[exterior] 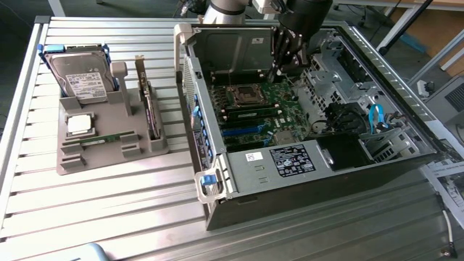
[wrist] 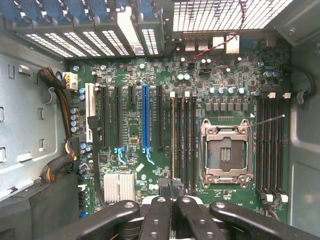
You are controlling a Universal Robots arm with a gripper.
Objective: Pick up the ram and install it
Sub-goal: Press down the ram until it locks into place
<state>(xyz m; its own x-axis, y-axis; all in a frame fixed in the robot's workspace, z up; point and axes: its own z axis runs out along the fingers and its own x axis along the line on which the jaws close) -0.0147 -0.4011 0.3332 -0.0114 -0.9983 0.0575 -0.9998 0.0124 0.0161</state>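
Ram [exterior: 101, 139] lies outside the case [exterior: 305, 187]: light, stiff, fragile, so grab its long edges. Tool [wrist: 170, 194] sits pinched shut inside the case.

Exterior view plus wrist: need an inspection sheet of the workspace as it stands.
Surface: slatted metal table, grey parts tray, open PC case.
Job's things: one ram stick flat in the tray; another stick appears seated in a motherboard slot.
Clutter: hard drive, processor, expansion card, all in the tray.
Grippers: gripper shut, inside the case, tips at that slot's end.
Cables: blue cable; wire bundle.
Surroundings: papers at the exterior view's right.
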